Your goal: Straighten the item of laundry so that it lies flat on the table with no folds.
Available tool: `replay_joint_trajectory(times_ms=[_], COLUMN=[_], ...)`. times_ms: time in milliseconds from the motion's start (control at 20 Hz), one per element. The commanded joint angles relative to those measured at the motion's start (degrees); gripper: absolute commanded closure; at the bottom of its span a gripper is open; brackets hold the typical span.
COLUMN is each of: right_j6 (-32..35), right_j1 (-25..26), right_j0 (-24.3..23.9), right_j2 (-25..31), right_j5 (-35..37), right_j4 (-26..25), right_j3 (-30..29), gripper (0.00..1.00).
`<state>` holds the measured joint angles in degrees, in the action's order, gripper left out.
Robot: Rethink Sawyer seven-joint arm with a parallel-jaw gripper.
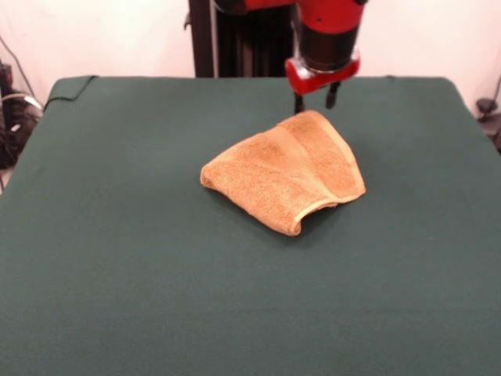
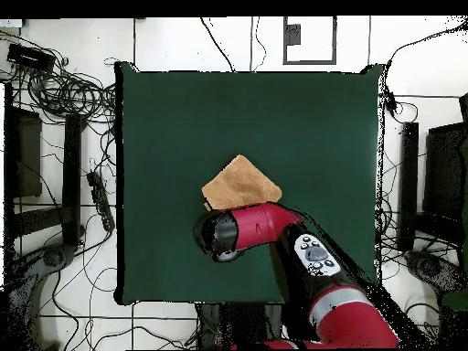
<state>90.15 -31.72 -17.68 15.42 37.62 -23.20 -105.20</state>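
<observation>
The orange-tan terry towel [image 1: 286, 172] lies folded over on itself near the middle of the dark green table [image 1: 117, 258], a woven band across its top layer and a curled hem at its near edge. In the overhead view the towel [image 2: 240, 183] shows as a folded wedge. My gripper [image 1: 316, 100] hangs just above the towel's far corner, its two dark fingers apart and empty. From above, the arm's red and black wrist [image 2: 224, 233] hides the gripper and part of the towel.
The green cloth [image 2: 311, 119] spreads wide on all sides of the towel. The robot's black pedestal [image 1: 235, 39] stands at the far edge. Cables and stands [image 2: 64, 91] lie on the floor around the table.
</observation>
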Motion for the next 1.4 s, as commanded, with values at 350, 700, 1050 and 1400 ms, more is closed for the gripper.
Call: replay_joint_trajectory(times_ms=[350, 700, 1050, 1400], right_j6=[-4.27, -2.39, -0.69, 0.91], right_j1=[-1.23, 3.59, 5.61, 7.11], right_j0=[-0.43, -0.22, 0.47, 0.70], right_j2=[7.27, 7.95, 8.19, 8.68], right_j5=[10.32, 5.40, 3.96, 3.28], right_j4=[1.87, 1.76, 2.00, 2.48], right_j3=[5.68, 7.32, 9.11, 10.88], gripper=[0.00, 0.00, 0.00, 0.00])
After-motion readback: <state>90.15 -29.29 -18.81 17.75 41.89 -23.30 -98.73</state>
